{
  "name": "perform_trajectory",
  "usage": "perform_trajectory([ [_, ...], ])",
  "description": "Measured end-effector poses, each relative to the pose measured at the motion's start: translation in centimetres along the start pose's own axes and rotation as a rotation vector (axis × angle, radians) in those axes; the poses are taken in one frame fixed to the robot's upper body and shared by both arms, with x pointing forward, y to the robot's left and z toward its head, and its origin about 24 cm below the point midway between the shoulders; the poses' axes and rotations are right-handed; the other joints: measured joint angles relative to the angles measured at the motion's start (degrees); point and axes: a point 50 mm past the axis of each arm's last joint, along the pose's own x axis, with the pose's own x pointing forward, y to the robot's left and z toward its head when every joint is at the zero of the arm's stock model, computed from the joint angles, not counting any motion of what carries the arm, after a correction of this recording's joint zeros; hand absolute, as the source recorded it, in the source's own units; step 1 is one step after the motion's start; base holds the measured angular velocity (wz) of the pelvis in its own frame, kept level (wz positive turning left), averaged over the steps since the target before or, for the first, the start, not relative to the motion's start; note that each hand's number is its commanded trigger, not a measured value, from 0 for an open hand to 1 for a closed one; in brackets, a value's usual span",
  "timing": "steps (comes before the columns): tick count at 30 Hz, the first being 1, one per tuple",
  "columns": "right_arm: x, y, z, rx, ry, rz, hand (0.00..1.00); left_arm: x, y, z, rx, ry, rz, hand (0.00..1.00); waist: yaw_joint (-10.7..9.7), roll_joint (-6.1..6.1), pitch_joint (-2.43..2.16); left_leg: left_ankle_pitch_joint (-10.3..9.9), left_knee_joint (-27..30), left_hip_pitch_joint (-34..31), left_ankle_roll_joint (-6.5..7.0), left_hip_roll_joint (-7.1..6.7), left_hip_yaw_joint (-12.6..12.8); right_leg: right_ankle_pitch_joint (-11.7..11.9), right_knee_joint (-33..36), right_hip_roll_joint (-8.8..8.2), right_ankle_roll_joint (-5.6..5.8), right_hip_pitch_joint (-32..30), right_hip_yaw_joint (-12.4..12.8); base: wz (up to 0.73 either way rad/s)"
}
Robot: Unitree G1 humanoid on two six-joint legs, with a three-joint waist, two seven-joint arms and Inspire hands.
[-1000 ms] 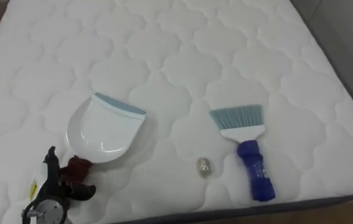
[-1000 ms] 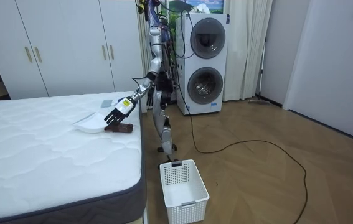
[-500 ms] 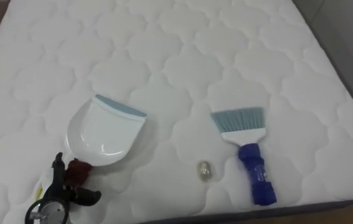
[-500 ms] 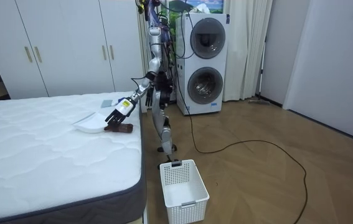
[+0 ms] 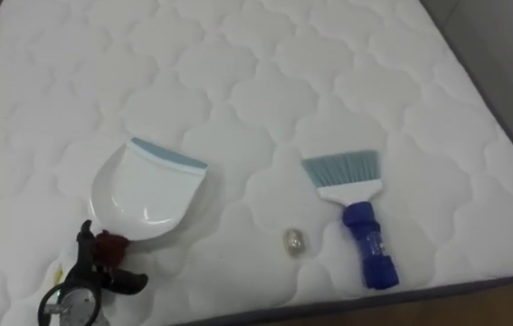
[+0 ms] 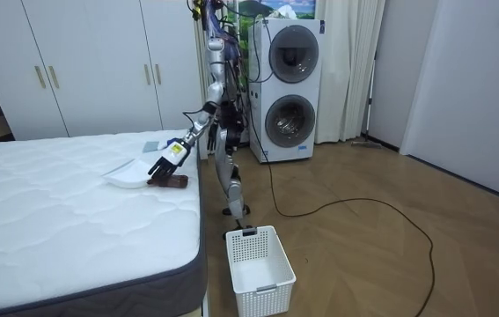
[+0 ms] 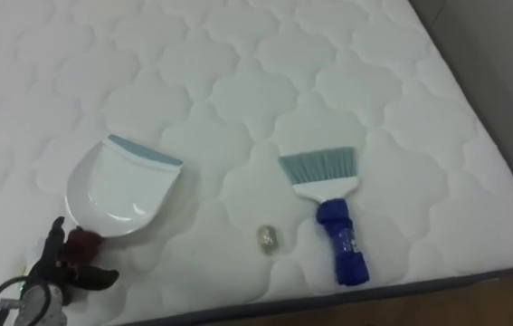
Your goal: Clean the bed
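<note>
Dustpan [image 5: 143, 192] lies on the bed [image 5: 265, 63], its dark red handle [image 5: 109, 246] just under our left hand [image 5: 89, 272]. The fingers look spread and not yet closed, though we see them poorly. We should wrap the handle squarely, keeping the pan's lip toward the crumb [image 5: 294, 241] beside the brush [image 5: 357, 222].

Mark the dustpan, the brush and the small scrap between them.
dustpan [image 5: 147, 195]: left eye view, white pan floor.
brush [image 5: 371, 254]: left eye view, blue handle.
small scrap [image 5: 294, 241]: left eye view, its middle.
</note>
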Motion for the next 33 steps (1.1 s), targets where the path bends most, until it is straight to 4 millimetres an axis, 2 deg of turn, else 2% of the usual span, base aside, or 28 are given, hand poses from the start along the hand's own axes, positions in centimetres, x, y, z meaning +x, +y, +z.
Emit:
perform_trajectory([
  [2, 0.0, -0.2, 0.2, -0.011, -0.004, -0.005, 0.0, 0.2, 0.0, 0.0, 0.005, 0.013, -0.003, 0.0, -0.09, 0.29, 0.18, 0.0, 0.03, -0.1, 0.0, 0.01, 0.05, -0.03, 0.43, -0.02, -0.02, -0.3, -0.26, -0.04],
  [13, 0.2, -0.3, 1.4, -0.033, -0.031, -0.019, 0.0, 0.9, -0.1, 0.9, 0.01, 0.015, -0.017, 0.0, -0.57, 0.36, 0.32, -0.03, 2.28, -4.41, 0.05, 0.02, 0.29, -0.77, 3.6, -0.56, -0.44, -5.12, -0.85, -0.01],
  [16, 0.3, -0.4, 2.0, -0.046, -0.049, -0.018, 0.0, 1.2, 0.1, 1.6, 0.008, 0.001, -0.021, 0.0, -0.64, 0.32, 0.83, -0.05, 2.76, -5.48, 0.07, -0.06, 0.28, -1.05, 4.82, -0.78, -0.57, -6.52, -0.91, 0.0],
  [20, 0.4, -0.4, 2.8, -0.058, -0.066, -0.017, 0.0, 1.6, 0.3, 2.2, 0.013, -0.007, -0.018, 0.0, -0.67, 0.33, 1.16, -0.08, 4.11, -7.51, 0.1, 0.0, 0.29, -1.3, 5.83, -0.86, -0.67, -8.32, -0.95, 0.01],
  [28, 0.5, -0.3, 3.2, -0.078, -0.073, -0.024, 0.0, 1.8, 0.8, 2.2, 0.035, -0.004, -0.015, 0.0, -1.42, 0.16, 1.27, -0.08, 4.46, -8.69, 0.12, -0.12, 0.43, -1.41, 6.4, -1.06, -0.62, -9.63, -0.86, 0.0],
  [29, 0.5, -0.3, 3.2, -0.079, -0.073, -0.027, 0.0, 1.8, 0.8, 2.1, 0.041, 0.0, -0.016, 0.05, -1.58, 0.17, 1.28, -0.08, 4.46, -8.68, 0.11, -0.12, 0.42, -1.42, 6.41, -1.06, -0.62, -9.62, -0.86, 0.0],
  [30, 0.5, -0.3, 3.1, -0.084, -0.072, -0.036, 0.0, 1.8, 0.8, 2.1, 0.052, 0.002, -0.02, 0.35, -1.67, 0.2, 1.29, -0.08, 4.47, -8.68, 0.11, -0.11, 0.43, -1.42, 6.41, -1.06, -0.62, -9.62, -0.86, 0.0],
  [31, 0.5, -0.3, 3.1, -0.084, -0.071, -0.04, 0.0, 1.8, 0.8, 2.1, 0.059, 0.004, -0.023, 0.95, -1.68, 0.22, 1.3, -0.08, 4.47, -8.67, 0.11, -0.1, 0.43, -1.42, 6.42, -1.06, -0.63, -9.62, -0.86, 0.0],
  [32, 0.5, -0.3, 3.0, -0.08, -0.068, -0.046, 0.0, 1.9, 0.7, 2.2, 0.067, 0.007, -0.026, 1.0, -1.68, 0.27, 1.3, -0.08, 4.47, -8.67, 0.11, -0.09, 0.46, -1.42, 6.43, -1.06, -0.63, -9.62, -0.86, 0.0],
  [33, 0.5, -0.3, 2.9, -0.076, -0.067, -0.051, 0.0, 1.9, 0.7, 2.2, 0.07, 0.01, -0.027, 1.0, -1.7, 0.31, 1.33, -0.08, 4.49, -8.69, 0.12, -0.1, 0.49, -1.42, 6.5, -1.07, -0.63, -9.7, -0.82, 0.0],
])
